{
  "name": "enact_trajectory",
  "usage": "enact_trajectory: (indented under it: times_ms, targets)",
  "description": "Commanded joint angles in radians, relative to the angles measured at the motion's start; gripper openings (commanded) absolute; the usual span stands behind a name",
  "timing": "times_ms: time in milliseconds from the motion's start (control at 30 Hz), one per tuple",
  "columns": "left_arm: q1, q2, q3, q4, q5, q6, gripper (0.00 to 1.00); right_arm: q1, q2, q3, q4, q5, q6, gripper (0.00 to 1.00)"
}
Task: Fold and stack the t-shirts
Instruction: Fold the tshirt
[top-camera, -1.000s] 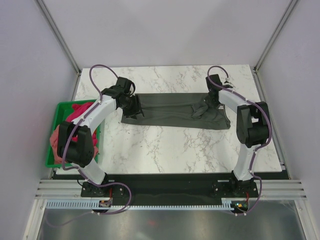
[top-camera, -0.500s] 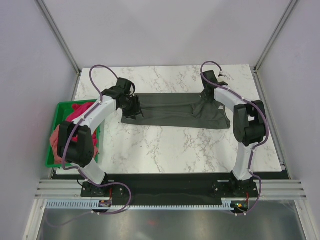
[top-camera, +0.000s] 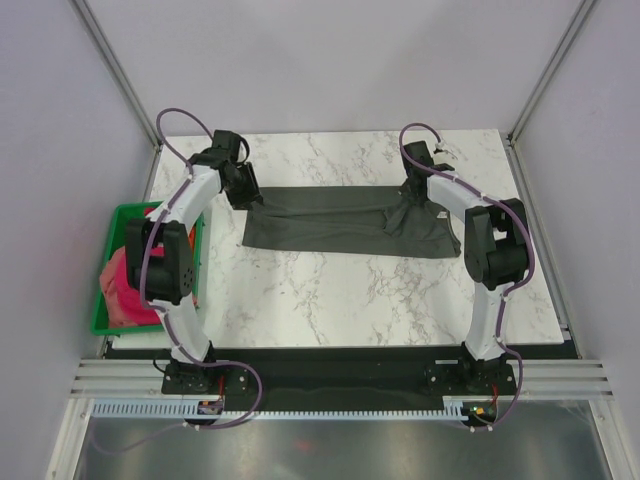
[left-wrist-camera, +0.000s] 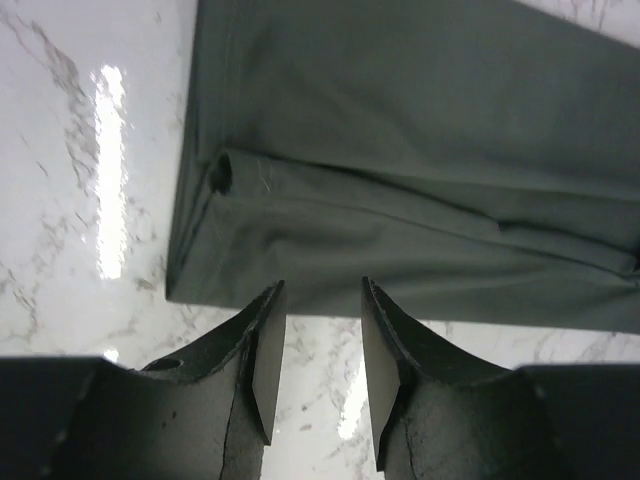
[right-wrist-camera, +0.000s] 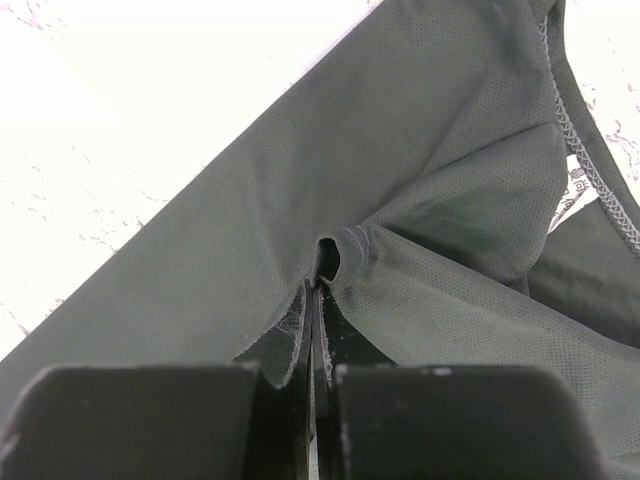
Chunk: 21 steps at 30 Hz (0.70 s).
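Observation:
The dark charcoal grey t-shirt (top-camera: 340, 222) lies folded into a long band across the far middle of the marble table (top-camera: 330, 290). My left gripper (top-camera: 243, 188) is open and empty, just off the shirt's far-left corner; in the left wrist view its fingers (left-wrist-camera: 268, 350) hang over bare marble beside the shirt's edge (left-wrist-camera: 400, 200). My right gripper (top-camera: 413, 192) is shut on a pinched fold of the grey shirt (right-wrist-camera: 420, 200) near its right end. The magenta-pink shirt (top-camera: 165, 215) and the salmon-pink shirt (top-camera: 122, 285) lie bunched in the green bin.
The green plastic bin (top-camera: 110, 325) sits at the table's left edge beside the left arm. Grey walls and metal frame posts stand close around the table. The near half of the table shows bare marble.
My left gripper has moved back toward the far-left corner. The right gripper has stayed pinched on the shirt's right end.

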Motion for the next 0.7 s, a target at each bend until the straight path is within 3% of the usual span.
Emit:
enact_trajectory:
  times_ms: [0, 233, 533, 600, 667]
  targets:
    - [0.014, 0.081, 0.076, -0.002, -0.033, 0.094, 0.43, 0.001, -0.033, 0.012, 0.022, -0.017, -0.018, 0.00]
    - [0.020, 0.225, 0.131, -0.013, -0.085, 0.221, 0.46, 0.003, -0.051, -0.001, 0.034, -0.031, -0.032, 0.00]
    - [0.022, 0.323, 0.200, -0.013, -0.162, 0.261, 0.47, 0.001, -0.053, -0.025, 0.053, -0.054, -0.041, 0.00]
    - [0.022, 0.334, 0.208, -0.013, -0.148, 0.263, 0.45, 0.003, -0.053, -0.030, 0.054, -0.052, -0.046, 0.00]
    - [0.022, 0.336, 0.206, -0.014, -0.148, 0.257, 0.33, 0.003, -0.056, -0.033, 0.054, -0.048, -0.049, 0.00]
